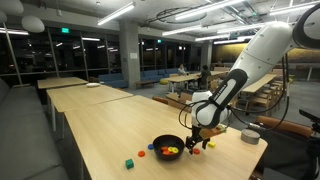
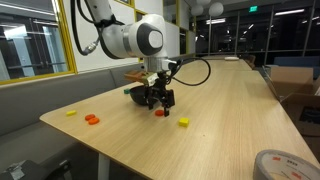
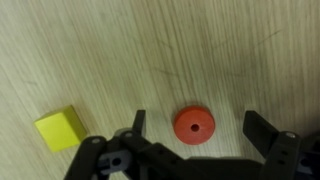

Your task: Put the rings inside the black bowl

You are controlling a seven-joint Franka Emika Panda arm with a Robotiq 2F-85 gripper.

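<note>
An orange-red ring (image 3: 194,124) with a small centre hole lies flat on the wooden table, between the two dark fingers (image 3: 139,125) of my gripper (image 3: 200,128). The gripper is open and neither finger touches the ring. In an exterior view the gripper (image 2: 157,100) hovers low over that ring (image 2: 159,112), with the black bowl (image 2: 135,95) just behind it. In an exterior view the black bowl (image 1: 167,147) holds yellow pieces and the gripper (image 1: 197,142) is beside its rim. A blue piece (image 1: 141,154) lies near the bowl.
A yellow block (image 3: 57,130) lies close to the ring, also seen as a yellow block (image 2: 183,121). An orange piece (image 2: 92,119) and a yellow piece (image 2: 71,112) lie toward the table's corner. A tape roll (image 2: 278,165) stands nearby.
</note>
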